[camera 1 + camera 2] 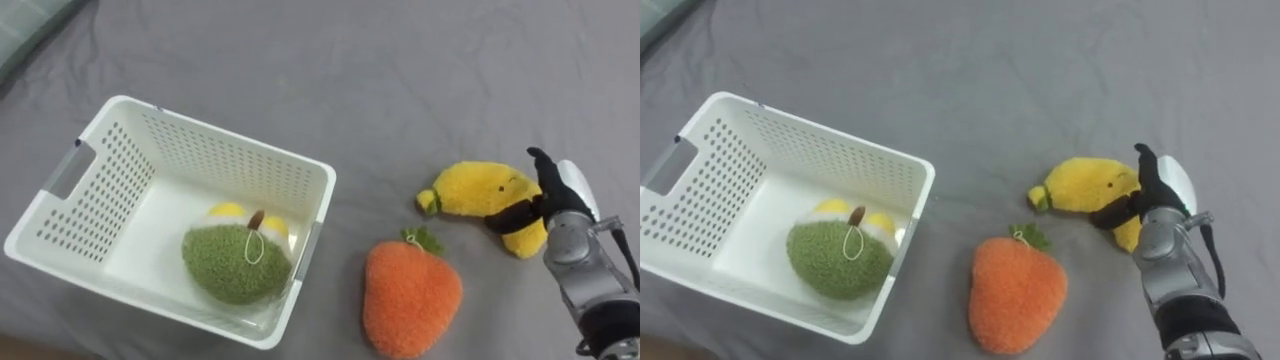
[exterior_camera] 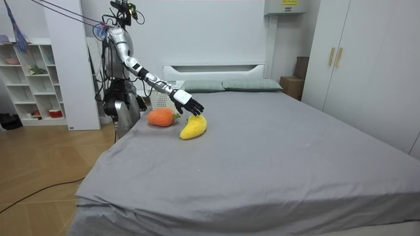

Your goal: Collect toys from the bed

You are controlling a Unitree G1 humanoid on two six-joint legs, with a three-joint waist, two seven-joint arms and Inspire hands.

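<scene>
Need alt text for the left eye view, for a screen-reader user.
The robot's right hand is open above a yellow banana plush on the grey bed. An orange carrot plush lies beside it; at left, a white basket holds a green plush toy.

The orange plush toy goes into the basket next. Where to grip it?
Probably from above, across the wide body of the orange plush toy: it lies flat on the bed, soft and rounded. The right hand, open above the yellow toy, is nearest.
</scene>
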